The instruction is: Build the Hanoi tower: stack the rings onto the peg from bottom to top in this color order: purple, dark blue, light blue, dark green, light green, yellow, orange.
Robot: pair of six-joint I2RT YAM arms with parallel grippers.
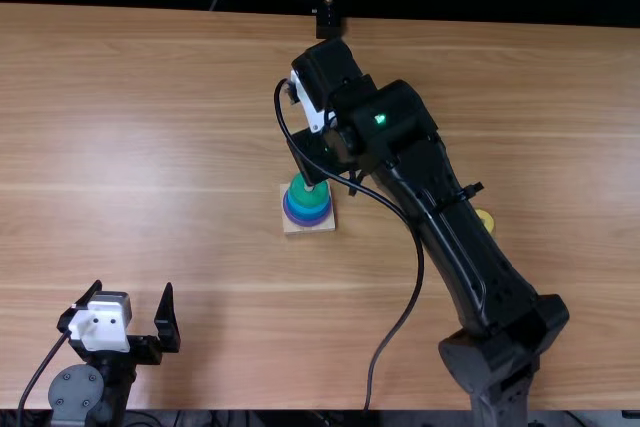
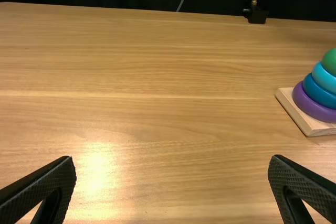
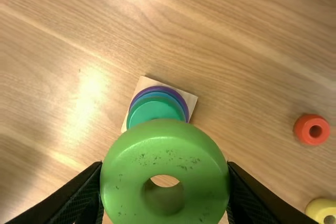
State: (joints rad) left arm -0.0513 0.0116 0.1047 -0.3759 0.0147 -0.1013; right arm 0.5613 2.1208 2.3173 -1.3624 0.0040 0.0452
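Right tool (image 1: 318,159) pinching scuffed light green ring (image 3: 123,174), left tool (image 1: 133,289) spread, square wooden base (image 3: 189,99)

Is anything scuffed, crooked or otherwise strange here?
One thing: the round light green ring, held in the right tool, has small dark specks scattered around its hole, perhaps scuffs or dirt. The coloured ring stack on the square wooden base looks neat.

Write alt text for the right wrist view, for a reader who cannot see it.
The right gripper holds a light green ring, partly covering a square wooden base stacked with purple, blue and dark green rings. An orange ring and a yellow ring, partly cut off, lie separately on the wooden table.
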